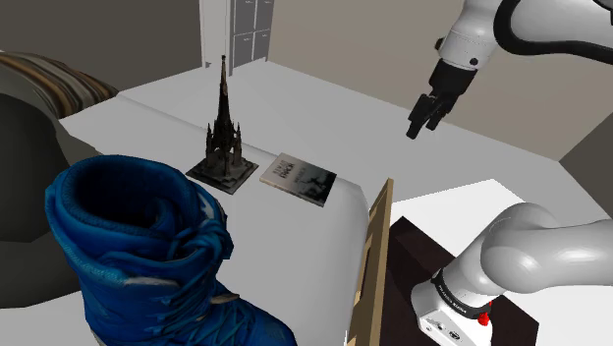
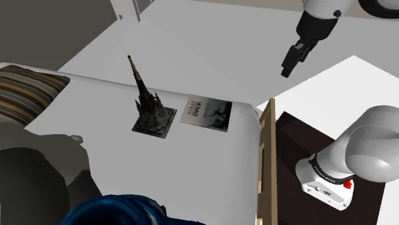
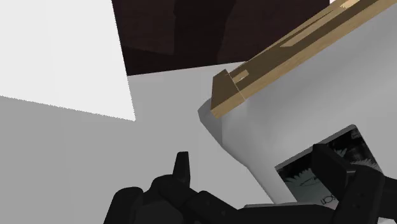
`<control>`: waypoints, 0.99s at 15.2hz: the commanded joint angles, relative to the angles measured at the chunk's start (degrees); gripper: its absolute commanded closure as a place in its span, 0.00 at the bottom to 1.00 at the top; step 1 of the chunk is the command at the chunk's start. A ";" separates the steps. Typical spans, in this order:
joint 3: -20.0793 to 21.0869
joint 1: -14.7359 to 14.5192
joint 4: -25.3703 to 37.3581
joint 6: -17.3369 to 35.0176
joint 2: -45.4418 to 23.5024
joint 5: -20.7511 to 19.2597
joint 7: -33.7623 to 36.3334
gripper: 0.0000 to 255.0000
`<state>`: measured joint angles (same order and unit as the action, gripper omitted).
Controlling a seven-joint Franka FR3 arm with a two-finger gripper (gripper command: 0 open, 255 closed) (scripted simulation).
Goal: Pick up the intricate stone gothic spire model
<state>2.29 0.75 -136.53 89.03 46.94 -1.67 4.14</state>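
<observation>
Near the bed's [image 1: 147, 113] corner by the wooden board [image 1: 374, 258], the dark spire model [image 1: 224, 140] stands upright on a square base, just beside a flat printed booklet [image 1: 298, 179]. The approach is in hand: the gripper [image 1: 422, 120] hangs released, well off the bed's edge. Next it should cross over and close on the rough, ornate shaft, which tapers to a needle.
</observation>
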 commanded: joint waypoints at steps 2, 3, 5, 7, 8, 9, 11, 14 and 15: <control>-0.11 -0.57 -0.42 2.41 -0.96 0.46 -0.73 0.00; -0.22 -1.15 -0.77 4.81 -1.98 0.93 -1.48 0.00; -0.41 -2.34 -1.27 9.53 -4.18 1.91 -3.04 0.00; -0.58 -3.58 -1.48 14.15 -6.55 2.94 -4.67 0.00; -0.65 -4.22 -1.48 16.41 -7.80 3.48 -5.53 0.00; -0.71 -4.86 -1.41 18.63 -9.08 4.04 -6.41 0.00; -0.83 -6.17 -1.08 22.95 -11.73 5.22 -8.25 0.00; -0.99 -8.24 -0.07 29.06 -15.88 7.16 -11.22 0.00; -1.04 -8.95 0.39 30.99 -17.29 7.86 -12.27 0.00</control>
<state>1.23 -7.43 -136.79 118.18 30.92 5.46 -7.15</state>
